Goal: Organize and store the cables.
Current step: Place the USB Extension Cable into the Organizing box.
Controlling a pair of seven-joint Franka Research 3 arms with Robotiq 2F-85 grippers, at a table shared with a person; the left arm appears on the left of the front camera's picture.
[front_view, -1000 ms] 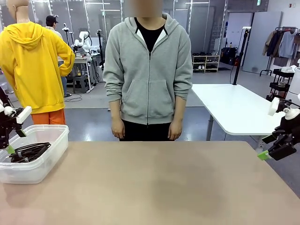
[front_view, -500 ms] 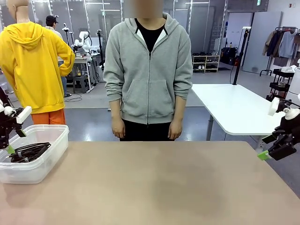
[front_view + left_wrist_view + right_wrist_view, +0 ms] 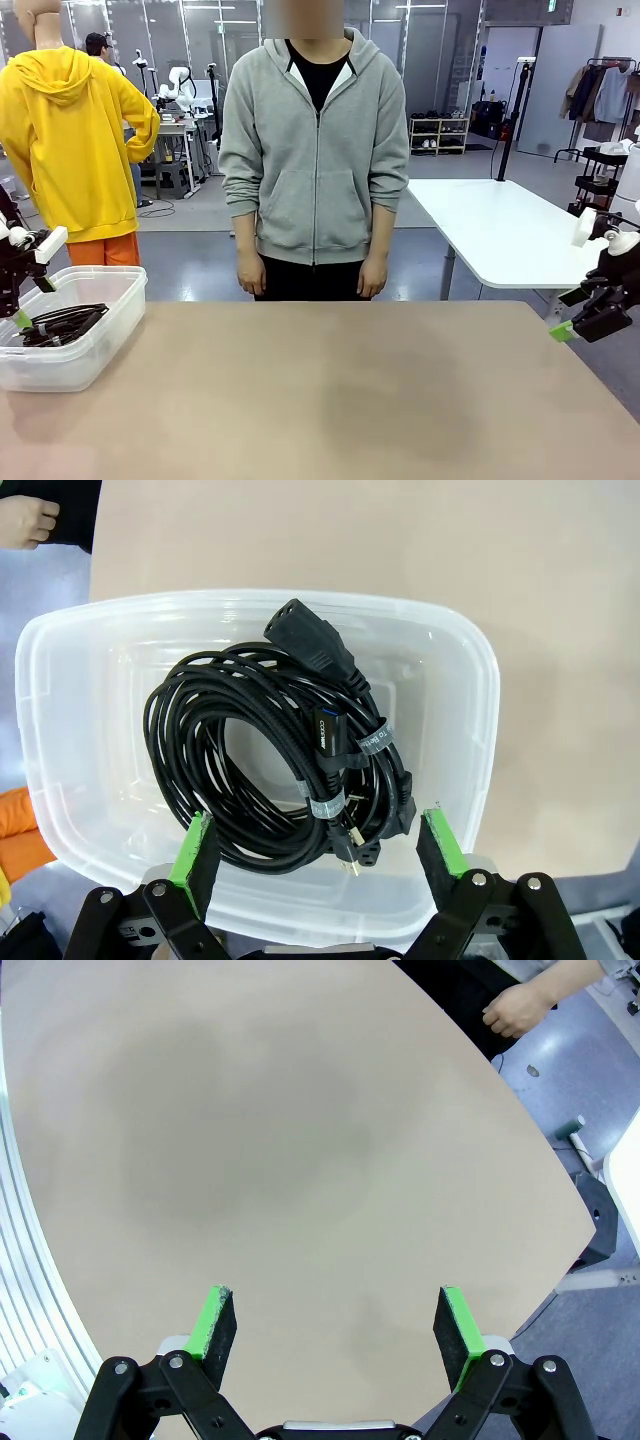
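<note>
Cables (image 3: 290, 750), thin black rubbery cords wound into round coils and bound with small labelled ties, lie together inside the clear plastic rectangular bin (image 3: 480, 730), their moulded plug ends resting on top of the loops; over the last second nothing has moved, neither the coils nor the arms, so I judge that the storing is done or very nearly done. Directly above the bin hangs the left gripper (image 3: 315, 845), its green-padded jaws spread wide and holding nothing. Beyond the bin stretches the smooth matte beige table (image 3: 350, 390), bare of any further coil. At the edge of the table farthest from the bin the right gripper (image 3: 335, 1325) hovers, also wide apart and empty. Far from the bin, across the table, a person in a soft grey zip hoodie (image 3: 315, 150) stands with both arms hanging down.
</note>
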